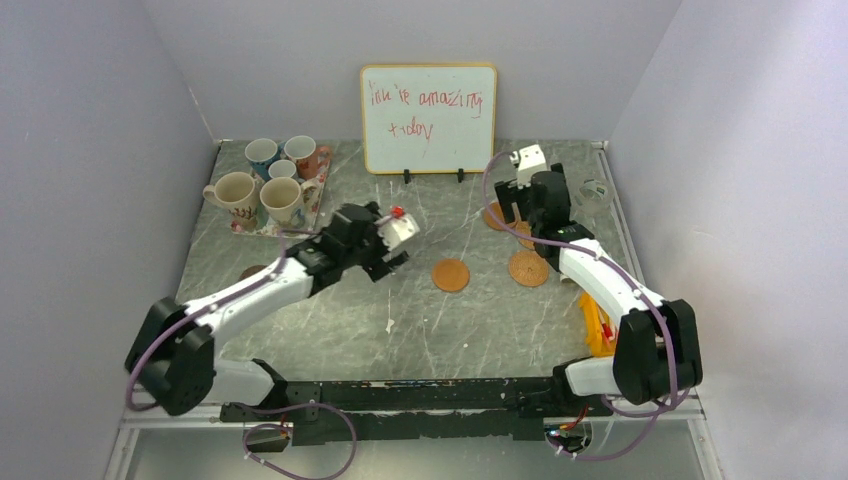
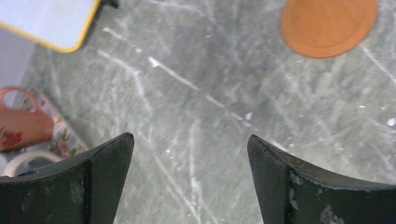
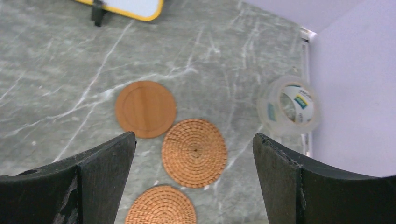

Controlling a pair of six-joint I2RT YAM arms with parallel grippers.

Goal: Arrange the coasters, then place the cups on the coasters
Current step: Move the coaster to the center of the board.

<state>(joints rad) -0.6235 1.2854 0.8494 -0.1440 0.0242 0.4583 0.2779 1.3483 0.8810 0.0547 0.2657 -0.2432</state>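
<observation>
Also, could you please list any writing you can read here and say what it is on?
"You're amazing today": red handwriting on the whiteboard.
Label on the tape roll: too blurred to read.
Prints on the mugs: too small to read.

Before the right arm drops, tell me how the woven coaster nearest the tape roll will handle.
The woven coaster lies flat and thin on the table, so its edge probably gives the jaws little to catch. Its coiled weave looks rough, likely grippy rather than slippery. It sits close beside the smooth coaster, so a push may nudge that too.
</observation>
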